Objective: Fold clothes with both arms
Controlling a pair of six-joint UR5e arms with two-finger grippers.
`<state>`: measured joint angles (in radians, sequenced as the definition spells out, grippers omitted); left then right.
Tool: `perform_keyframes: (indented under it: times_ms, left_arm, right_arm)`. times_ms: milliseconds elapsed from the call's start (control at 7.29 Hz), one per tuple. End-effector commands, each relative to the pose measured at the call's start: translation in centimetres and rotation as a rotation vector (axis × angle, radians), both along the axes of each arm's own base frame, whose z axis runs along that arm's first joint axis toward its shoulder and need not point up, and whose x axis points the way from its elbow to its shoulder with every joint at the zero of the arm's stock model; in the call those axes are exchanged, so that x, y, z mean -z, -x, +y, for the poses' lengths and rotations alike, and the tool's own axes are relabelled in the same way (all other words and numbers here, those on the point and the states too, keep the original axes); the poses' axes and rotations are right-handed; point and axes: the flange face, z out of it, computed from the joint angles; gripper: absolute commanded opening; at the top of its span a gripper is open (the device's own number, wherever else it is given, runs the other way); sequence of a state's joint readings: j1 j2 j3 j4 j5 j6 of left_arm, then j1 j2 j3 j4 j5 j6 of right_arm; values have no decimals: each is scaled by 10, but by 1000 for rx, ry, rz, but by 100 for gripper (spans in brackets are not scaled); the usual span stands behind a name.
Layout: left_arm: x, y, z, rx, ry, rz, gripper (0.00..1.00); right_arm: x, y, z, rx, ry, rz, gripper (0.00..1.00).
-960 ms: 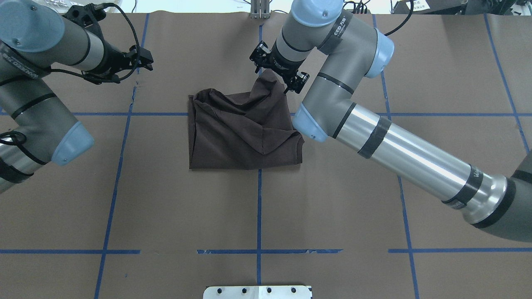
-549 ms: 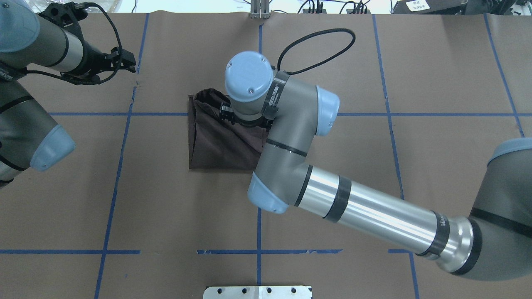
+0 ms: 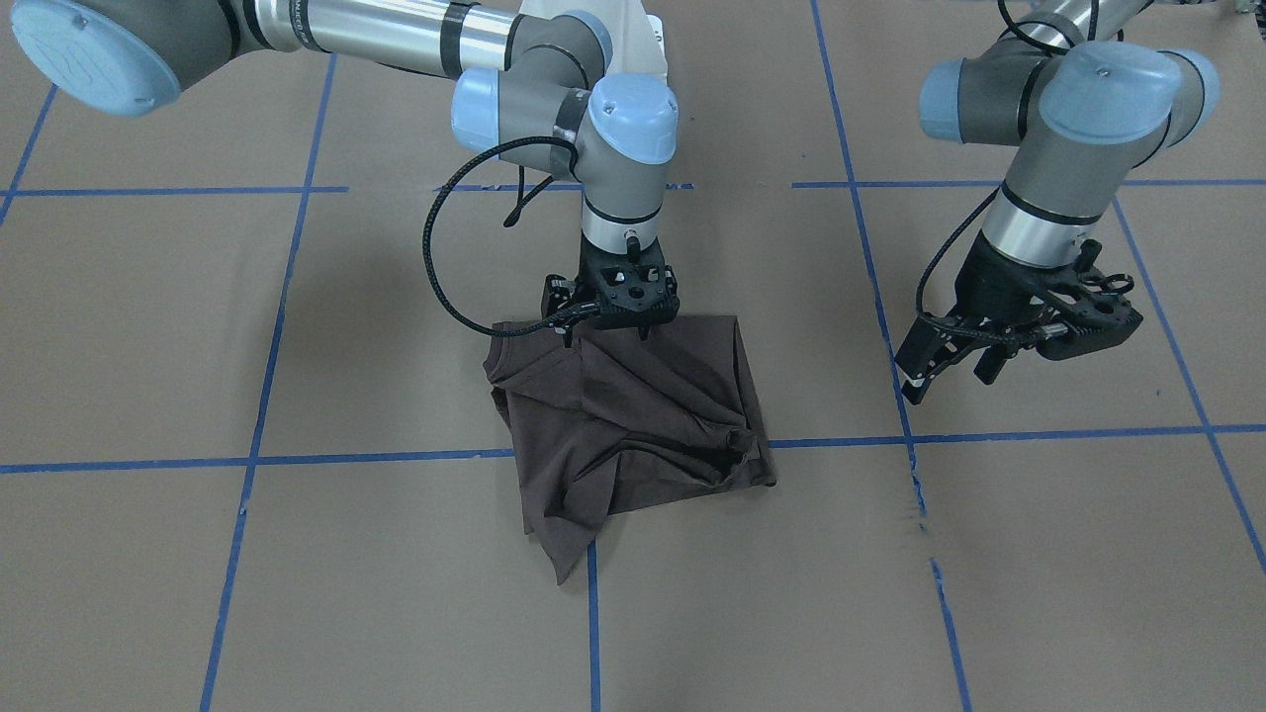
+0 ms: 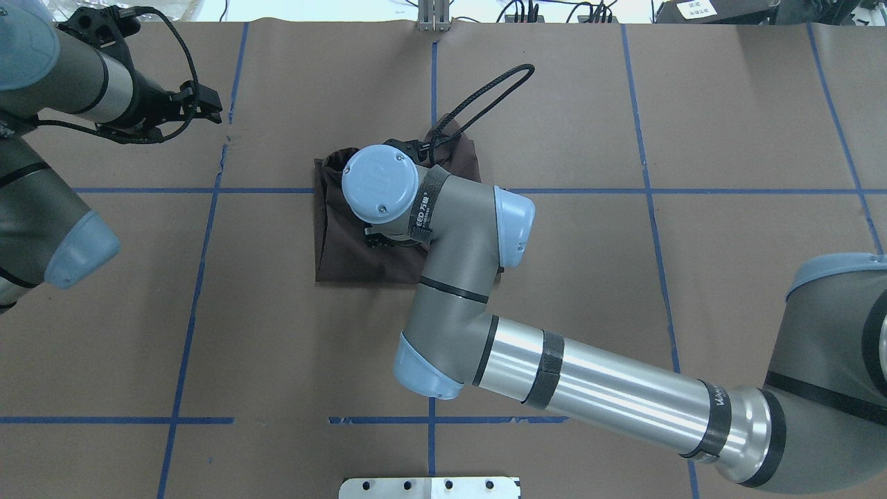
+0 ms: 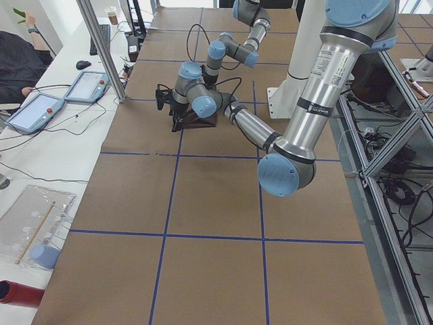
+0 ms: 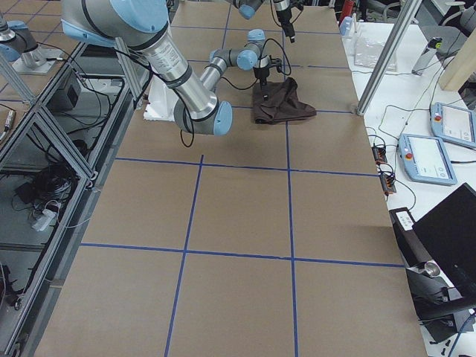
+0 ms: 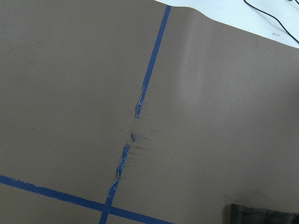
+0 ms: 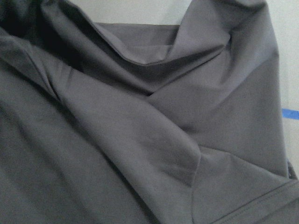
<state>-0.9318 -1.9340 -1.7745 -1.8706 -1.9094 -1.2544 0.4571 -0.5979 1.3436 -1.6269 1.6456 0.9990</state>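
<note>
The dark brown T-shirt [image 3: 643, 415] lies crumpled in a rough square on the brown paper, with one corner pointing away from the robot [image 3: 564, 569]. It also shows in the overhead view [image 4: 332, 235], partly under my right arm. My right gripper [image 3: 605, 338] points down at the shirt's robot-side edge, its fingers apart, and looks open. Its wrist view is filled with the shirt's folds [image 8: 140, 116]. My left gripper [image 3: 949, 376] hangs open and empty above bare paper, well off to the shirt's side; it also shows in the overhead view [image 4: 216, 111].
Blue tape lines [image 4: 431, 346] grid the paper; one line is torn near my left gripper [image 7: 133, 135]. A metal plate [image 4: 429, 487] sits at the robot-side edge. Tablets and cables [image 5: 30, 112] lie on a white bench past the far edge.
My right arm has swung from the shirt's far right corner back across the shirt to its robot-side edge; that corner now lies on the table. My left arm has drawn back a little leftward.
</note>
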Motion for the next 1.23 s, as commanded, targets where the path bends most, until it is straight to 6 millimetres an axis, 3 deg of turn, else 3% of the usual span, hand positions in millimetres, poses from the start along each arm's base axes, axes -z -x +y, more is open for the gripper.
perform_keyframes:
  times_ms: [0, 274, 686, 823, 960, 1098]
  left_arm:
    - [-10, 2, 4, -4, 8, -4, 100]
    - [-10, 6, 2, 2, 9, -3, 100]
    - [-7, 7, 2, 4, 5, 2, 100]
    - [-5, 8, 2, 4, 3, 4, 100]
    - [-4, 8, 3, 5, 1, 6, 100]
    - [-2, 9, 3, 6, -1, 8, 100]
  right_arm:
    - [-5, 13, 1, 176, -115, 80, 100]
    - [-11, 26, 10, 243, -141, 106, 99]
    - [-15, 32, 19, 261, -132, 106, 84]
    - [-19, 34, 22, 265, -128, 111, 72]
    - [-22, 34, 22, 266, -126, 115, 52]
    - [-29, 34, 22, 268, -122, 123, 42]
